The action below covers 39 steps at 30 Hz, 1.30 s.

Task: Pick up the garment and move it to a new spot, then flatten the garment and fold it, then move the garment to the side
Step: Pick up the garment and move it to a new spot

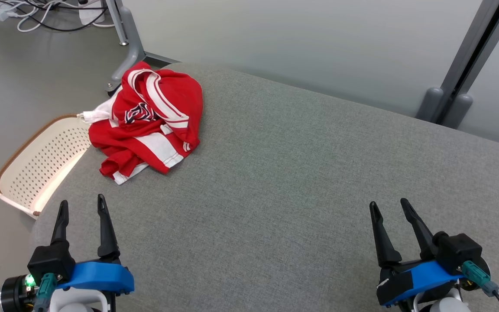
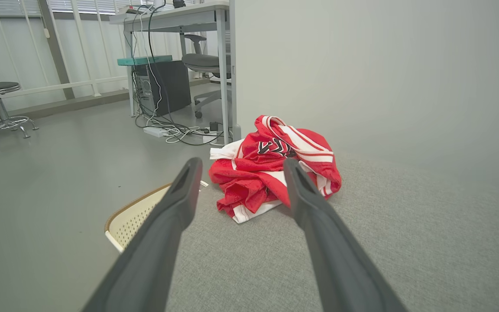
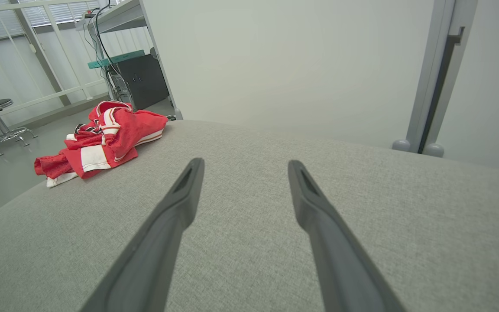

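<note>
At the lower left of the head view the left gripper (image 1: 82, 200) is seen with its two dark fingers spread apart and nothing between them; at the lower right the right gripper (image 1: 388, 202) is likewise spread and empty. Both are poised over the near part of a grey fabric-covered surface (image 1: 297, 173), well apart from each other.

Farther up and to the left, the garment, a red jersey (image 1: 150, 125) with white stripes and a dark crest, is found crumpled in a heap near the surface's left edge. A white part of it (image 1: 98, 116) is draped over that edge. Just beside it, lower and off the surface, a perforated cream basket (image 1: 37, 169) with a brown rim is seen. In the left wrist view the heap is framed almost straight ahead between the fingers.

The jersey is judged to be light, thin and limp, probably of a slick sports knit: no shape will be kept when it is lifted, and loose layers may be left trailing. A firm pinch is best taken where the cloth is doubled, at the white-trimmed hem (image 1: 121, 175) at the heap's near corner, or at a raised fold on top. A single thin layer is likely to slip.

Beyond the heap, a grey desk leg (image 1: 130, 43) and loose cables (image 1: 37, 17) are seen on the floor at the upper left.
</note>
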Motion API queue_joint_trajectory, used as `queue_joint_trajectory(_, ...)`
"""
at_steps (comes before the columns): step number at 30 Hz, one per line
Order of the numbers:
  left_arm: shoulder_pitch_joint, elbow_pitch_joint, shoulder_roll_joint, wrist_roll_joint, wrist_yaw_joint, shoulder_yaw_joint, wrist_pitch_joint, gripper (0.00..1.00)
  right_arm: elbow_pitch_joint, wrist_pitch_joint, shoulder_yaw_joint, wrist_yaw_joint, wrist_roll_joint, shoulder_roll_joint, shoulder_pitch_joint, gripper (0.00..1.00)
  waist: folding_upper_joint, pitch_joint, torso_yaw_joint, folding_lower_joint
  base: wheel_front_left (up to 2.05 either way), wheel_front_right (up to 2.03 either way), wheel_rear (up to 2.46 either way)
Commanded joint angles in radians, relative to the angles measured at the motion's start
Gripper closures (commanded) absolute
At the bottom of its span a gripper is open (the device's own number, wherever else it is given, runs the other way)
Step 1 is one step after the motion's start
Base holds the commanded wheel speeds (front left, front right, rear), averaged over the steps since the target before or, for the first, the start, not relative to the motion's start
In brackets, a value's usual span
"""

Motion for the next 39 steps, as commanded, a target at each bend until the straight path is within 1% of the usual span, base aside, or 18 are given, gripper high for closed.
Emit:
queue_joint_trajectory(1,0.005,-0.005,0.0,-0.003,0.004,0.004,-0.003,0.0,0.0,-0.001,-0.002,0.0,0.0,-0.006,-0.005,0.0,0.0,0.0,-0.001,0.0,0.0,0.0,0.0)
queue_joint_trajectory(6,-0.008,-0.006,-0.001,-0.005,0.005,0.02,-0.003,0.0,0.0,-0.001,-0.004,0.0,-0.005,-0.006,-0.01,0.0,0.0,0.007,-0.016,0.0,0.0,0.0,0.0)
queue_joint_trajectory(12,-0.068,0.004,0.003,-0.014,-0.017,0.042,-0.003,0.0,-0.009,-0.001,-0.008,0.0,-0.027,-0.006,-0.023,0.0,0.0,0.04,-0.05,0.0,0.0,0.0,0.0)
queue_joint_trajectory(16,-0.159,0.017,0.03,-0.032,-0.038,0.079,-0.003,0.0,-0.021,-0.001,-0.025,0.0,-0.059,-0.006,-0.05,0.0,0.0,0.09,-0.085,0.0,0.0,0.0,0.0)
queue_joint_trajectory(20,-0.267,0.039,0.069,-0.04,-0.046,0.123,-0.003,0.0,-0.044,-0.001,-0.034,0.0,-0.093,-0.015,-0.092,0.0,0.0,0.154,-0.139,0.0,0.0,0.0,0.0)
queue_joint_trajectory(29,-0.484,0.138,0.192,-0.07,-0.062,0.232,-0.003,0.0,-0.135,-0.001,-0.051,0.0,-0.126,-0.039,-0.152,0.0,0.0,0.291,-0.278,0.0,0.0,0.0,0.0)
queue_joint_trajectory(30,-0.508,0.154,0.203,-0.074,-0.065,0.243,-0.003,0.0,-0.144,-0.001,-0.054,0.0,-0.13,-0.04,-0.155,0.0,0.0,0.304,-0.291,0.0,0.0,0.0,0.0)
queue_joint_trajectory(31,-0.508,0.154,0.203,-0.074,-0.065,0.243,-0.003,0.0,-0.144,-0.001,-0.054,0.0,-0.13,-0.04,-0.155,0.0,0.0,0.304,-0.291,0.0,0.0,0.0,0.0)
queue_joint_trajectory(36,-0.596,0.29,0.27,-0.083,-0.072,0.274,-0.003,0.0,-0.193,-0.001,-0.054,0.0,-0.145,-0.042,-0.167,0.0,0.0,0.366,-0.348,0.0,0.0,0.0,0.0)
queue_joint_trajectory(39,-0.642,0.391,0.298,-0.084,-0.076,0.275,-0.003,0.0,-0.218,-0.001,-0.061,0.0,-0.154,-0.043,-0.169,0.0,0.0,0.396,-0.369,0.0,0.0,0.0,0.0)
